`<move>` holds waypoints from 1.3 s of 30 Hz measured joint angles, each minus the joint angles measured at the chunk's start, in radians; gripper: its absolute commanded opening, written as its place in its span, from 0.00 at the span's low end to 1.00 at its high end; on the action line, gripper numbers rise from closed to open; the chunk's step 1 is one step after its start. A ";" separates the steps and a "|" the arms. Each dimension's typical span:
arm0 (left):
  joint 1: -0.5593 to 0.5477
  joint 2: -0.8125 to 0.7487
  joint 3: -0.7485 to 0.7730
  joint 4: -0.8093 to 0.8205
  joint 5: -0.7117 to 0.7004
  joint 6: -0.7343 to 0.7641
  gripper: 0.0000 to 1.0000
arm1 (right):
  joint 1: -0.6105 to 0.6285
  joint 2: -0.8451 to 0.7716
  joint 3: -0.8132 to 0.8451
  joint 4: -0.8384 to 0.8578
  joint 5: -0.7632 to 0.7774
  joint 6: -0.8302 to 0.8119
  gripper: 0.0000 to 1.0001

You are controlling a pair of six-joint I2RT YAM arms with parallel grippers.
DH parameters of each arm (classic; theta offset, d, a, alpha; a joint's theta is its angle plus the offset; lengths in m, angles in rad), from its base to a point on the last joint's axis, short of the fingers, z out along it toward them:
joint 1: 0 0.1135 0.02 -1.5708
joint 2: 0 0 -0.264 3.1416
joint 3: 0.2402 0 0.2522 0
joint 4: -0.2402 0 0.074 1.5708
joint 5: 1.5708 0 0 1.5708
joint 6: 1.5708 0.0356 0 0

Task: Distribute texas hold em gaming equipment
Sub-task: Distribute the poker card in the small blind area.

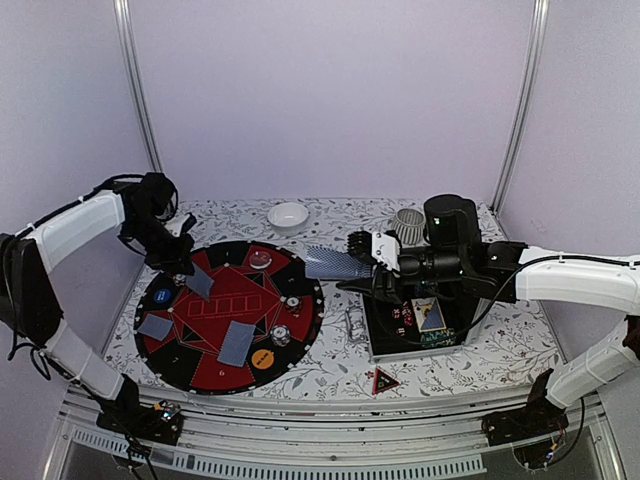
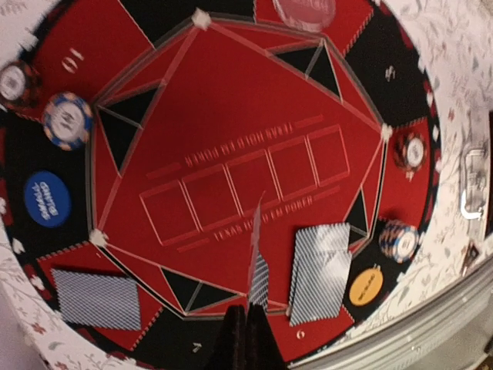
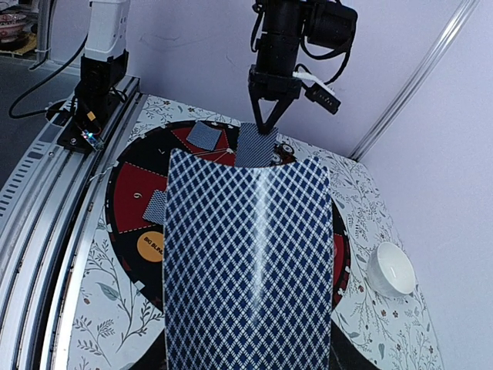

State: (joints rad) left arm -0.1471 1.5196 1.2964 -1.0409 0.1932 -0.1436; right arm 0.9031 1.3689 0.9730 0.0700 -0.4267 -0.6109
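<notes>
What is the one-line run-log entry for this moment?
left jaws: shut on card over mat | right jaws: part-open, gripping bent card | phase: dealing

Left arm stretched forward, left tool [image 1: 187, 260] pinching card [image 1: 200, 283]. Right arm folded leftward, right tool [image 1: 368, 264] clamping bowed card [image 1: 332, 264].

Carrying, on the left of the floral-printed bench [image 1: 320, 380], a round red-and-black poker mat [image 1: 200, 372]. Holding a white bowl [image 1: 288, 215] at the far edge, with a ribbed grey cup [image 1: 406, 226] standing further right. Bearing a black box [image 1: 380, 335] right of the mat, and between the two a small clear piece [image 1: 355, 322], too small to identify. Showing a red triangular marker [image 1: 385, 381] lying flat near the front edge, apart from mat and box.
</notes>
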 measured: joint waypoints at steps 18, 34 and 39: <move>-0.071 -0.027 -0.159 -0.182 -0.303 -0.175 0.00 | 0.000 0.000 0.000 0.001 -0.018 -0.009 0.43; 0.031 0.103 -0.185 -0.125 -0.212 -0.117 0.00 | 0.000 0.000 0.000 0.000 -0.021 -0.015 0.43; 0.035 0.114 -0.186 -0.123 -0.224 -0.119 0.00 | 0.000 0.000 0.000 0.000 -0.021 -0.015 0.43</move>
State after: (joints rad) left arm -0.1116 1.6333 1.1103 -1.1641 -0.0311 -0.2626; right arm 0.9028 1.3689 0.9730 0.0704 -0.4477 -0.6258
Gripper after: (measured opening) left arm 0.007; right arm 0.435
